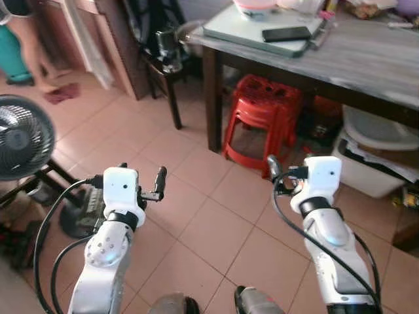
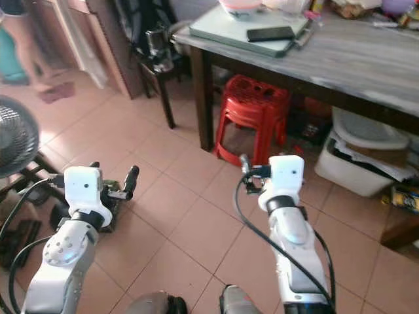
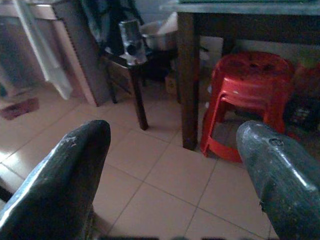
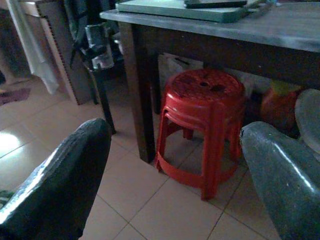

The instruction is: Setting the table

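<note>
Both arms raised forward at mid height, forearms angled up from the bottom of the head views, wrists level, fingers aimed toward the table (image 1: 366, 52). Left gripper (image 1: 141, 183) jaws spread wide, nothing between them; one black finger (image 1: 160, 178) sticks out past the white wrist housing. Right gripper (image 2: 245, 171) jaws also spread, empty; in the head views only a short stub of its finger shows beside the housing.

Table: dark legs, grey top, ahead of both sets of jaws and well apart from them. On top a pale green tray (image 1: 252, 33) carrying a black phone (image 1: 287, 33) and the base of a bowl (image 1: 254, 8), cropped by the frame edge.

Left wrist view: between the spread fingers (image 3: 65, 175) sits tiled floor, a table leg (image 3: 189, 80) and the red plastic stool (image 3: 250, 95) under the table; past the one fingertip, a small dark side table (image 3: 135, 70) with a metal pot on it.

Right wrist view: stool (image 4: 202, 120) centred between the jaws; tray edge and phone visible above along the tabletop, which the left wrist view barely catches.

Head views add a floor fan (image 1: 23, 137) off the left arm's outer side, a white bin (image 1: 376, 147) under the table, and a person's leg (image 1: 39, 46) at far left
</note>
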{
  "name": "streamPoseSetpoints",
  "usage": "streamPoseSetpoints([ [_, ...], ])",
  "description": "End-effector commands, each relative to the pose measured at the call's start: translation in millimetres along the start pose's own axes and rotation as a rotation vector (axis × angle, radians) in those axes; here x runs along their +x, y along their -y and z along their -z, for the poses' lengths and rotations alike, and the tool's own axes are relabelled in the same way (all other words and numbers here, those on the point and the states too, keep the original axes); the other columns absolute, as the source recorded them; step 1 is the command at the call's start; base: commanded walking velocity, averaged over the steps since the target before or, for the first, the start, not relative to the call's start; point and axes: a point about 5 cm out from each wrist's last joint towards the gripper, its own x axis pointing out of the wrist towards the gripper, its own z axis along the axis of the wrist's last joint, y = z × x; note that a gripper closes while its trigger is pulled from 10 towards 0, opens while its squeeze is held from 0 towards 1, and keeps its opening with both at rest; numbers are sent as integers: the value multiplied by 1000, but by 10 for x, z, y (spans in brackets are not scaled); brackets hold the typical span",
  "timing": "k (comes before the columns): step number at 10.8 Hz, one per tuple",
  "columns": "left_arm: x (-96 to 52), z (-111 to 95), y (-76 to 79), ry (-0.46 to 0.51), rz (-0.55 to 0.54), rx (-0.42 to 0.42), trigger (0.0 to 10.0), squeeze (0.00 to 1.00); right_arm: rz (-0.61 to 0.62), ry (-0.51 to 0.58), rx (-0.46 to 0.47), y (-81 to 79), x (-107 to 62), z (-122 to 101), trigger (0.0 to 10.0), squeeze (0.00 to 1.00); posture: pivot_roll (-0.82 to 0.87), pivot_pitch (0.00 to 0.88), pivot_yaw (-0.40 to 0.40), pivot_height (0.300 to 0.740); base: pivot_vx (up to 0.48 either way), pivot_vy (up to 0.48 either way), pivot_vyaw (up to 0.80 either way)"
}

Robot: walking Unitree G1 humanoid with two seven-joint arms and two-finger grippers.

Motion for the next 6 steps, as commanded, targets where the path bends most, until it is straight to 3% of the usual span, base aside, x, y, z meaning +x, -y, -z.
streamPoseSetpoints([
  [1,-2,-39,-14,8,3,8,10000,0,8,6,0,7,-16,-16,10000,0,-4,150,108,740,0,0,0],
  [2,-7,-38,-14,7,7,10,10000,0,10,3,1,2,-21,-8,10000,0,-2,151,111,740,0,0,0],
  [6,-9,-46,-29,5,9,19,10000,0,10,-1,6,-24,-11,-2,10000,0,5,149,114,740,0,0,-631],
])
